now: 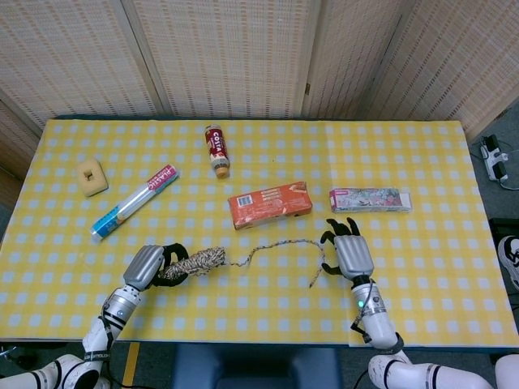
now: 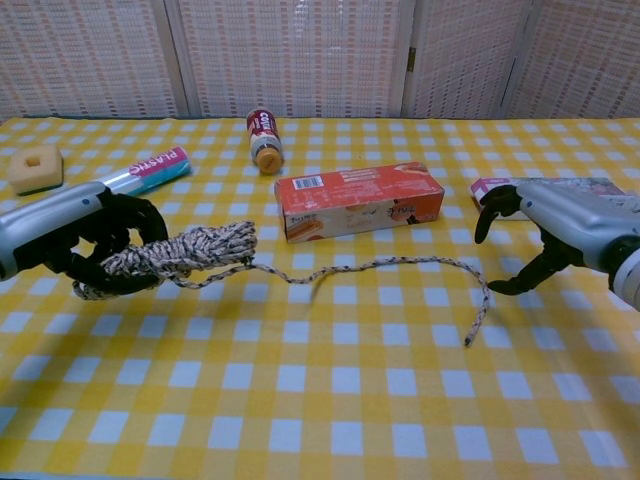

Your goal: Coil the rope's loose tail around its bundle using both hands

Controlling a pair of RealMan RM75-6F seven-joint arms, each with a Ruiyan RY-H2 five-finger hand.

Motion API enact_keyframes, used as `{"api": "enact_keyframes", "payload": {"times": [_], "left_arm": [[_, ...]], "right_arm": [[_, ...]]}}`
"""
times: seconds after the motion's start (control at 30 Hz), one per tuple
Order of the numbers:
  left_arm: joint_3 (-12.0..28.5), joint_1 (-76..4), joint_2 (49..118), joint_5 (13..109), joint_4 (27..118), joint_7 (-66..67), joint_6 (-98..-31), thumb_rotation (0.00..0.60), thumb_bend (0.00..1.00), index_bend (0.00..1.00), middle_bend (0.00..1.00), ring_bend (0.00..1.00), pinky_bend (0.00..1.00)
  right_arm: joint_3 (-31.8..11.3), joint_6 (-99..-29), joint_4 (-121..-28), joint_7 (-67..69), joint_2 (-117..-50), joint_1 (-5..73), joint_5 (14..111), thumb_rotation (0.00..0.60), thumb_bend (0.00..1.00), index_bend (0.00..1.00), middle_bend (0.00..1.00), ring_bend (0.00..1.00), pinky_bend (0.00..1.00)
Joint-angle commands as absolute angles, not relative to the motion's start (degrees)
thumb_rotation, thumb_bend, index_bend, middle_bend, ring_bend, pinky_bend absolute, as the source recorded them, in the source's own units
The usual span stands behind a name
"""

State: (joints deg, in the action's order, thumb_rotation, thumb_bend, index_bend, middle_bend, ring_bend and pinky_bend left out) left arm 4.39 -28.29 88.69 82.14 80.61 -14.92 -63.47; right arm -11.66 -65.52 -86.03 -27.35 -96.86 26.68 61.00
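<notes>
Seen gripped at its left end by the left robot hand (image 2: 95, 240): the rope bundle (image 2: 195, 247), raised just off the yellow-checked counter (image 1: 422, 154). Trailed rightward from it across the cloth, in front of the orange box (image 2: 358, 200): the loose tail (image 2: 400, 268), ending near the right robot hand (image 2: 545, 232). Pictured unclenched and holding nothing, fingers spread just beside the tail's bend. Judged light, limp and rough-braided, unlikely to slip yet sure to sag. Best pinched near the free end (image 1: 313, 279), away from the bundle.
</notes>
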Motion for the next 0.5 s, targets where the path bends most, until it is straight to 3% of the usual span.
{"api": "enact_keyframes", "payload": {"times": [0.03,0.5], "left_arm": [[4.3,-28.3,88.7,82.1,80.5,-15.1,-63.4,0.6,0.6,0.76,0.75,0.74,0.81],[4.3,-28.5,89.3,82.0,79.5,-16.4,-62.9,0.6,0.6,0.76,0.75,0.74,0.81]], "right_arm": [[-11.9,-65.4,-84.2,-28.5,-98.9,27.9,59.9,0.6,0.23,0.41,0.15,0.17,0.02],[-12.8,-63.8,-78.9,-29.1,-102.3,30.1,56.9,0.6,0.23,0.38,0.13,0.18,0.02]]}}
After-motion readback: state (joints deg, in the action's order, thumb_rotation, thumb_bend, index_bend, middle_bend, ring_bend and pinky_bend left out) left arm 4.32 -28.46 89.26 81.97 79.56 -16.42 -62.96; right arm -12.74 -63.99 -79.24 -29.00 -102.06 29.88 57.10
